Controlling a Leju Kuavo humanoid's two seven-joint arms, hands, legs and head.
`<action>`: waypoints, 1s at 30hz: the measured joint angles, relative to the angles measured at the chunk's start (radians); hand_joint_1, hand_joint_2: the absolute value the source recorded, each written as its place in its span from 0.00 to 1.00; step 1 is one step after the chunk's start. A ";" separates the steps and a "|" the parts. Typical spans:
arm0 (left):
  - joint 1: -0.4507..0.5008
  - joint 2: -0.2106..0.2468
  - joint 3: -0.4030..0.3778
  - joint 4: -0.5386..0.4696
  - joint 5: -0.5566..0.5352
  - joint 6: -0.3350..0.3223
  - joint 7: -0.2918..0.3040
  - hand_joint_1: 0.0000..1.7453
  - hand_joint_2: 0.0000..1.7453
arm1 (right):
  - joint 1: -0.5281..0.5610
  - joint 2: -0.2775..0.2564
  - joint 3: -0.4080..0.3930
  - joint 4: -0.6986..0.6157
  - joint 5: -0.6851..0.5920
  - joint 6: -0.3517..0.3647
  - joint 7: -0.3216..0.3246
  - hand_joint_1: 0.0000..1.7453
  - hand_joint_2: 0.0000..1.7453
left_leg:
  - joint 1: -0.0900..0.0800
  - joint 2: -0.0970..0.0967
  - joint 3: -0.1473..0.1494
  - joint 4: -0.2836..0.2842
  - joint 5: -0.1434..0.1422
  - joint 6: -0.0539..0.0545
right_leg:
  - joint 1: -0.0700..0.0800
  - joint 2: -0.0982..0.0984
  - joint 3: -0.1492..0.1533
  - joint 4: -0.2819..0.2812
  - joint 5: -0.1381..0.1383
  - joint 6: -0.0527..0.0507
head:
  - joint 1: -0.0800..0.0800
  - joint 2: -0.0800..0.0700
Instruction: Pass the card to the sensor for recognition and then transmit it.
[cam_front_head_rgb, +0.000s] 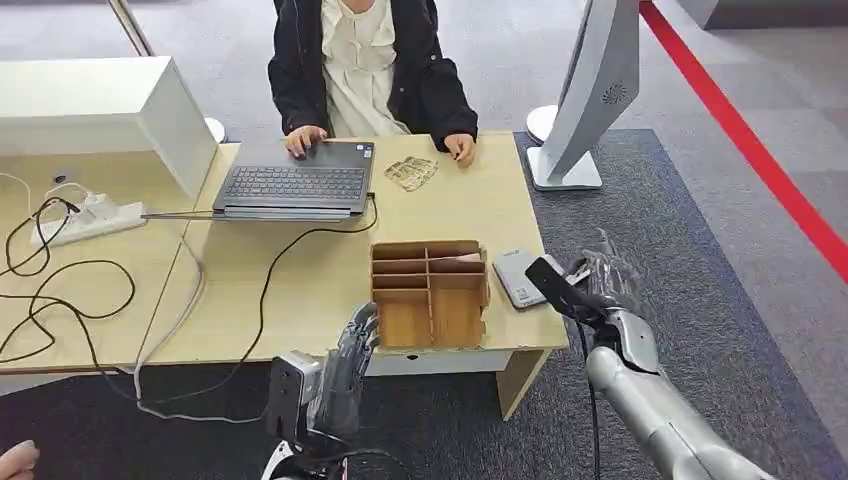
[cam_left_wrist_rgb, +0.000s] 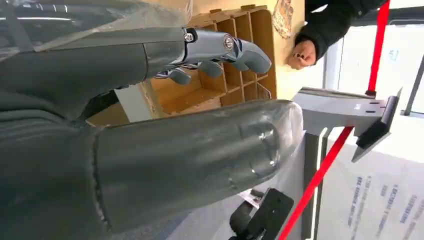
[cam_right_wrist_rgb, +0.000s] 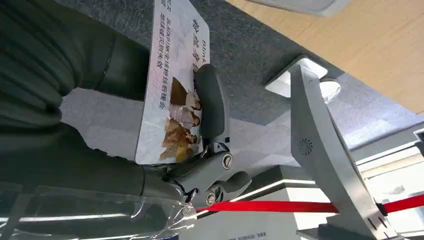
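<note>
printed card (cam_right_wrist_rgb: 172, 95) is sitting clamped in the right hand (cam_front_head_rgb: 600, 285) fingers (cam_right_wrist_rgb: 211, 102), lower right, beside the grey sensor (cam_front_head_rgb: 520, 277); left hand (cam_front_head_rgb: 345, 365) is hanging spread, holding nothing.

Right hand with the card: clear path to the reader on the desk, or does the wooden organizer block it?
Probably yes. The right hand holds the card just off the desk's right edge, beside the grey reader. The wooden organizer sits on the reader's far side, and nothing lies between hand and reader.
</note>
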 joint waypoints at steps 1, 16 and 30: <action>0.000 0.000 0.000 0.000 0.000 0.000 0.002 0.00 0.00 | -0.002 0.006 0.001 0.010 0.000 0.000 -0.004 1.00 1.00 | 0.000 0.000 0.000 0.000 0.000 0.000 | 0.000 0.000 0.000 0.000 0.000 0.000 | 0.000 0.000; -0.008 -0.008 -0.002 0.024 0.001 -0.020 0.002 0.00 0.00 | -0.025 0.078 0.016 0.113 -0.005 -0.021 -0.045 1.00 1.00 | 0.000 0.000 0.000 0.000 0.000 0.000 | 0.000 0.000 0.000 0.000 0.000 0.000 | 0.000 0.000; -0.015 -0.016 -0.002 0.050 0.014 -0.054 -0.003 0.00 0.00 | -0.072 0.116 0.029 0.191 -0.014 -0.024 -0.069 1.00 1.00 | 0.000 0.000 0.000 0.000 0.000 0.000 | 0.000 0.000 0.000 0.000 0.000 0.000 | 0.000 0.000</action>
